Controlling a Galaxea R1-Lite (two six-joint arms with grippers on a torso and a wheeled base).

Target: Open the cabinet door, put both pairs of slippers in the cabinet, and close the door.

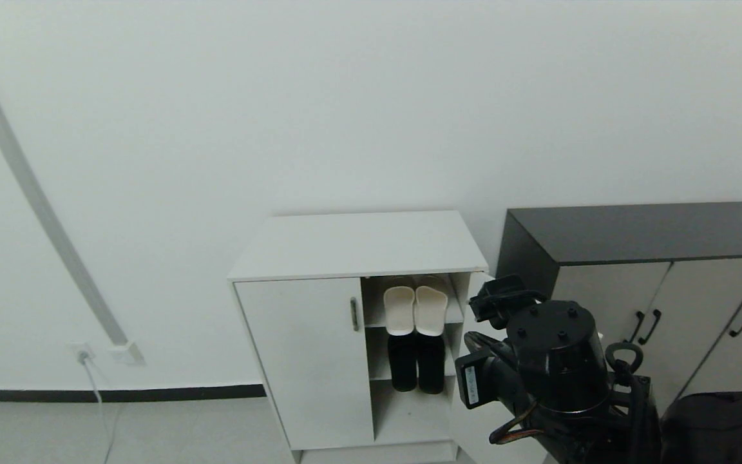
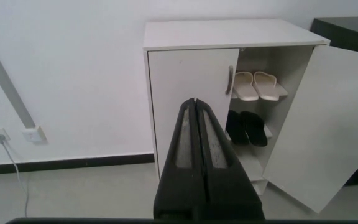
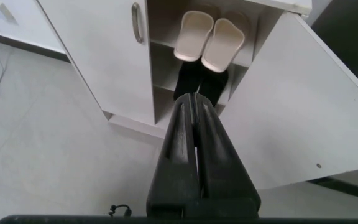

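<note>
The white cabinet (image 1: 358,245) stands against the wall (image 1: 371,96), and its right door (image 2: 319,124) is swung wide open, while its left door (image 1: 306,361) is shut, with a slim vertical handle (image 1: 354,314) at its inner edge. Both pairs are inside the open half: the white slippers (image 1: 415,310) lie side by side on the upper shelf, and the black slippers (image 1: 417,362) lie side by side on the shelf just below them. In both pairs the soles stick out a little over the front edge of the shelf. The bottom compartment is under the black pair. The left gripper (image 2: 195,106) hangs in front of the closed left door, apart from it, and its two fingers are pressed together with nothing between them. The right gripper (image 3: 195,99) is above the floor (image 3: 55,143) in front of the open half, pointing toward the shelves – its fingers are also closed flat against each other and hold nothing. Just beside the white cabinet, on its right, stands a dark cabinet (image 1: 641,232) with grey doors and black handles. On the left of the wall there is a wall socket (image 1: 81,352) with a cable (image 1: 97,386) hanging down, and a grey conduit (image 1: 29,187) runs diagonally up from there.
</note>
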